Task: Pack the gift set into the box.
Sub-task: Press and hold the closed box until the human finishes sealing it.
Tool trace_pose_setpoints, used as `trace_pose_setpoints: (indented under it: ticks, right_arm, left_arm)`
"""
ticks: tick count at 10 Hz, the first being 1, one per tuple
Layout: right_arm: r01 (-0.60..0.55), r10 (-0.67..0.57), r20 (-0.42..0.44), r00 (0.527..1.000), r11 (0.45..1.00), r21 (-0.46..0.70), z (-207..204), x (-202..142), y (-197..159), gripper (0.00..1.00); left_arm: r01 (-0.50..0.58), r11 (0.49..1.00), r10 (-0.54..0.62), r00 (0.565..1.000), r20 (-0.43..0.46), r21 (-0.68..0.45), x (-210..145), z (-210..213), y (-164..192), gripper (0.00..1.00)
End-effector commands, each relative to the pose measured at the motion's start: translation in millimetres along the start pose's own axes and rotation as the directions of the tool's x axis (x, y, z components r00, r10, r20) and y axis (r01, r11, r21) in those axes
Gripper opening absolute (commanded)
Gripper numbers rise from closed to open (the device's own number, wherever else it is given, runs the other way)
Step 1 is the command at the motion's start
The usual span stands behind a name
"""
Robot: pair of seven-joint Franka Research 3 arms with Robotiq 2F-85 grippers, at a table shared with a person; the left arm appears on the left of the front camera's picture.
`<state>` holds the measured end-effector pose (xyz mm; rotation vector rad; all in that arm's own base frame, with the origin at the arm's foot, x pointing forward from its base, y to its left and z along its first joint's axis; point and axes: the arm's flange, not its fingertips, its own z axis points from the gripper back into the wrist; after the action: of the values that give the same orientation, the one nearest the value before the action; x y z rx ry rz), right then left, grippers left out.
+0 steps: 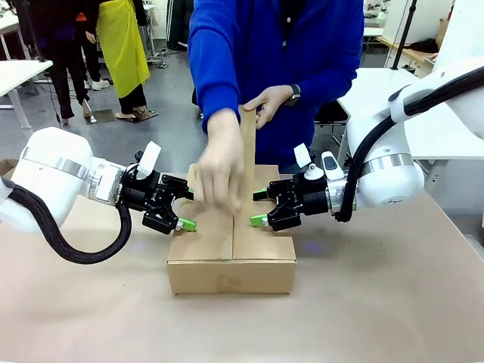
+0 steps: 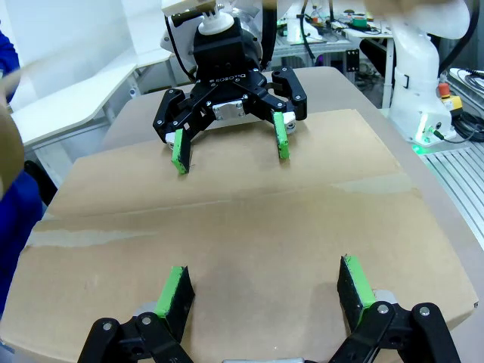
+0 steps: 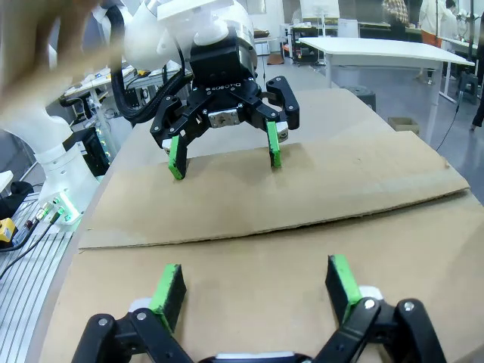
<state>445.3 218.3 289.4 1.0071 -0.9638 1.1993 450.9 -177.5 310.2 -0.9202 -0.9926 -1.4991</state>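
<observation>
Front view: closing stage in hand, judging by the box (image 1: 231,261) sitting at the middle of the table (image 1: 393,302) with its two side flaps folded nearly flat over the top. Left tool (image 1: 184,214) and right tool (image 1: 260,210) hovering at opposite ends of the lid, both spread open, gripping nothing, green pads at or just above the cardboard; contact not possible to confirm. Person's hand (image 1: 219,170) reaching down over the seam between the flaps; the other hand (image 1: 268,102) holding up a strip of brown tape. Gift set presumably already inside, hidden under the flaps.

Left wrist view: looking along the open left tool (image 2: 265,291) across the flat lid toward the right tool (image 2: 229,147), likewise open, pads pointing down at the far flap edge.

Right wrist view: looking along the open right tool (image 3: 253,287) over the seam toward the left tool (image 3: 223,155), fingers apart. One flap edge lifting slightly above the other.

Next move, as a judgement: pressing both side flaps flat and holding them steady, keeping clear of the person's hand, while the person lays the tape down along the seam.
</observation>
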Motion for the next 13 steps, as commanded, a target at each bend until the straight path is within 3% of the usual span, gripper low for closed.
trace_pose_setpoints:
  ticks: [1,13]
  right_arm:
    - [0.003,-0.003,-0.008,1.0,1.0,-0.003,-0.7,-2.2,0.0,1.0]
    - [0.003,-0.003,-0.008,1.0,1.0,-0.003,-0.7,-2.2,0.0,1.0]
  left_arm:
    - [-0.001,1.0,0.001,1.0,0.002,0.007,-2.3,0.9,-0.7,1.0]
    - [-0.001,1.0,0.001,1.0,0.002,0.007,-2.3,0.9,-0.7,1.0]
